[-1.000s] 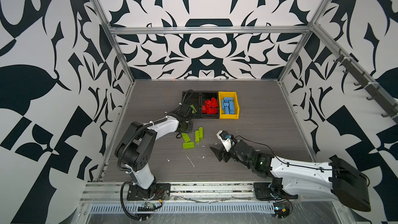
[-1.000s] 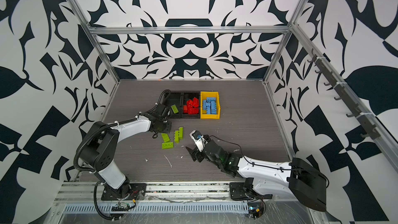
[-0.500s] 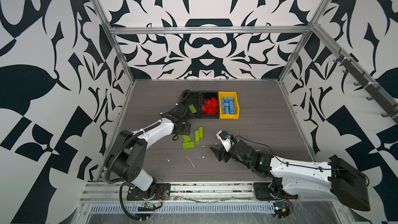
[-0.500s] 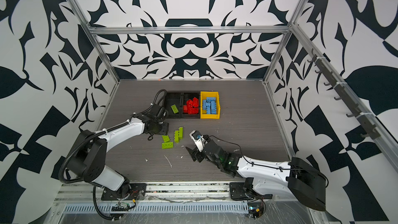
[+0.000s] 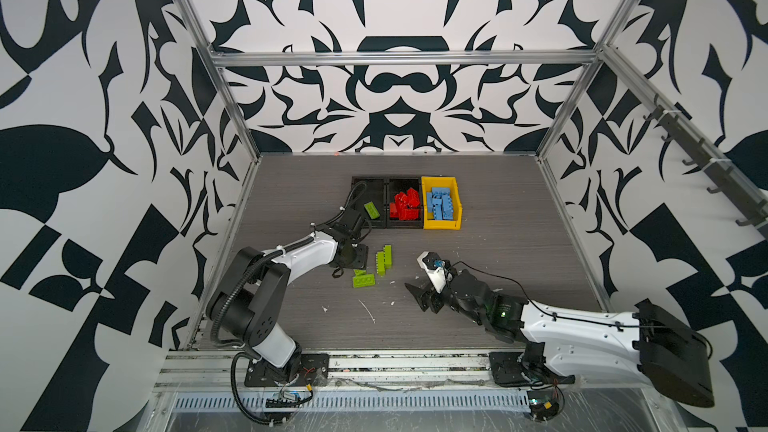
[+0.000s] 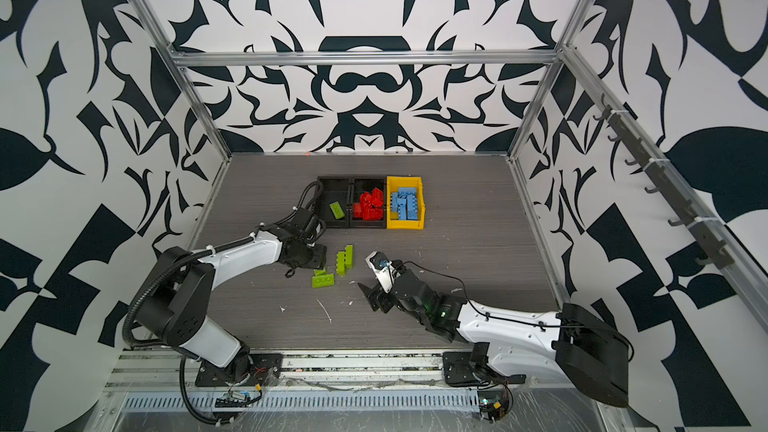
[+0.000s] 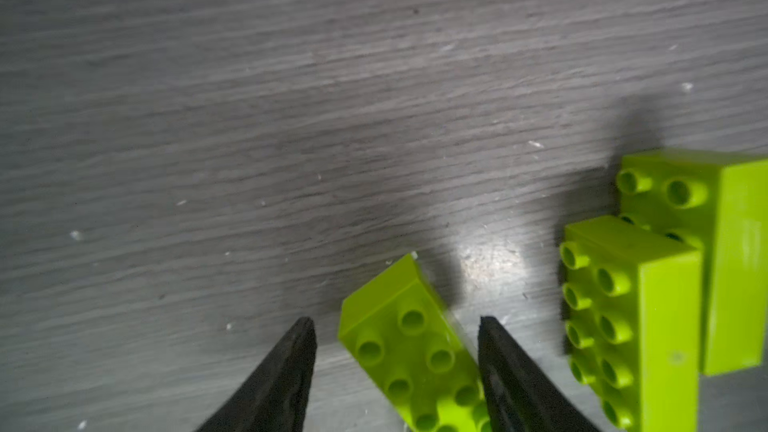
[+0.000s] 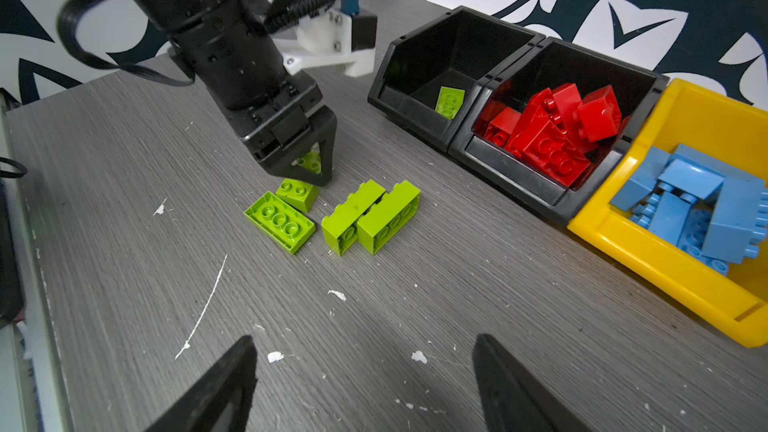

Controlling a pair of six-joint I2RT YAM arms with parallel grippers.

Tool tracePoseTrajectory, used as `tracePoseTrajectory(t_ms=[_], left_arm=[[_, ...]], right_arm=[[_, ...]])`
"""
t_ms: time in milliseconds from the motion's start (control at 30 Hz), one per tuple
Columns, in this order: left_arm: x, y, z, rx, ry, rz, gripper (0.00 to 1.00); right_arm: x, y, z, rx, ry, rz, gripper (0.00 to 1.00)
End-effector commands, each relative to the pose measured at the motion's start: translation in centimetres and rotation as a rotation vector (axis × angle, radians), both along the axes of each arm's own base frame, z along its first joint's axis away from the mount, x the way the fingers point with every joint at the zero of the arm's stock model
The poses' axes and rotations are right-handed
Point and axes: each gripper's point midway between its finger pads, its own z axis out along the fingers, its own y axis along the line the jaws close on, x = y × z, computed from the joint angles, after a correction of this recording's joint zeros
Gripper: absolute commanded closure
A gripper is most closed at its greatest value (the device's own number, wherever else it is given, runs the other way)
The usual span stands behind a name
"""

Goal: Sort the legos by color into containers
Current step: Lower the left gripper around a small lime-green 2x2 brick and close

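Four lime green legos lie loose on the grey bench (image 8: 415, 305), in front of the row of bins. One of them, a studs-up brick (image 7: 409, 351), sits between the fingers of the left claw (image 7: 395, 320). That claw is spread around the brick, not pinching it: bare bench shows between the brick and one finger, while at the other finger I cannot tell whether there is contact. An upturned brick (image 8: 279, 221), hollow underside showing, lies just against the studs-up brick. Near these, two long bricks (image 8: 353, 211) rest on their sides, pressed together lengthwise. The left black bin (image 8: 415, 105) holds a single green brick (image 8: 450, 102) lying flat on its floor. The middle black bin (image 8: 519, 176), joined to it, is heaped with red bricks (image 8: 552, 135). Beside that, the yellow bin (image 8: 665, 268) holds a jumble of light blue bricks (image 8: 698, 209). The right claw (image 8: 365, 339) hangs over bare bench, well apart from the green group, its fingers spread wide with nothing between them.
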Motion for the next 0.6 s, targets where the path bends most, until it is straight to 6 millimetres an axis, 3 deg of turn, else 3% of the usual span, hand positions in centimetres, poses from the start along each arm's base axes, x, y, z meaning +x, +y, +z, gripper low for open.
tracePoseTrajectory(t_ms=[0,233,567], left_arm=[[0.7,-1.1,-0.1,-0.047,0.001,0.004,0.35],[1.8,-1.9,-0.8,-0.048,0.016,0.001,0.41],[1.3,-1.4,-0.9,-0.011,0.006,-0.039,0.45]], right_arm=[[0.5,0.8,2.0,0.041,-0.033,0.000,0.16],[0.5,0.8,2.0,0.040,-0.032,0.000,0.16],[0.5,0.9,2.0,0.039,-0.032,0.001,0.16]])
